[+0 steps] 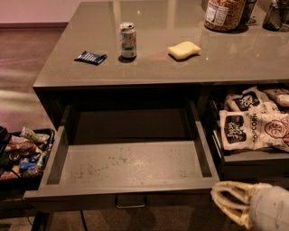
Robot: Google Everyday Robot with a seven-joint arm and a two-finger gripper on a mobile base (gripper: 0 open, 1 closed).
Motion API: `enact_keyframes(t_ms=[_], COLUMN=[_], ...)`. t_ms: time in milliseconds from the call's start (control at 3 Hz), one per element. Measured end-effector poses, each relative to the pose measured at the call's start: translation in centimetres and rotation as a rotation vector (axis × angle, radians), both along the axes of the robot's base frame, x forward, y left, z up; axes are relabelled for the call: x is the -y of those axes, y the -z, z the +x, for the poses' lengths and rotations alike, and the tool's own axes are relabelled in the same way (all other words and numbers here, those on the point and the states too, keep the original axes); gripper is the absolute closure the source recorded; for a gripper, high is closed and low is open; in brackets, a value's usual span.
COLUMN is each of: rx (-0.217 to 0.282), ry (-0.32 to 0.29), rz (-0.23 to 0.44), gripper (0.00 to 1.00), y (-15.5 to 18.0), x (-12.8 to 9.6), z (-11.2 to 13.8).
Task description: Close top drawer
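Note:
The top drawer (128, 164) is pulled wide open under the grey counter, showing its scuffed speckled floor. Its small metal bar handle (130, 201) sits in the middle of the front panel at the bottom of the view. My gripper (228, 203) is at the lower right, just right of the drawer's front right corner and slightly in front of it, its pale ribbed fingers pointing left toward the front panel. It holds nothing.
On the counter stand a can (128, 39), a blue packet (90, 57), a yellow sponge (184, 49) and a jar (224, 13). An open drawer of white popcorn bags (255, 126) is at right. A bin of snack packets (20, 153) is at left.

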State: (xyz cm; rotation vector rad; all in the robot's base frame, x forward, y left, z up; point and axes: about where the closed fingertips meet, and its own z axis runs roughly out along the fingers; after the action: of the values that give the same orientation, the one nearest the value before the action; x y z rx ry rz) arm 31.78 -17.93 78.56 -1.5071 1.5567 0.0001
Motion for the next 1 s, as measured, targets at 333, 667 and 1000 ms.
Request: enact_keyframes(t_ms=[333, 667, 1000], rx=[0.004, -0.019, -0.019], ry=[-0.008, -0.021, -0.021], rz=[-0.066, -0.132, -0.132], gripper=[1.0, 1.0, 1.0], y=[2.1, 4.3, 4.3], x=[-1.2, -2.2, -2.2], z=[-1.2, -1.5, -1.5])
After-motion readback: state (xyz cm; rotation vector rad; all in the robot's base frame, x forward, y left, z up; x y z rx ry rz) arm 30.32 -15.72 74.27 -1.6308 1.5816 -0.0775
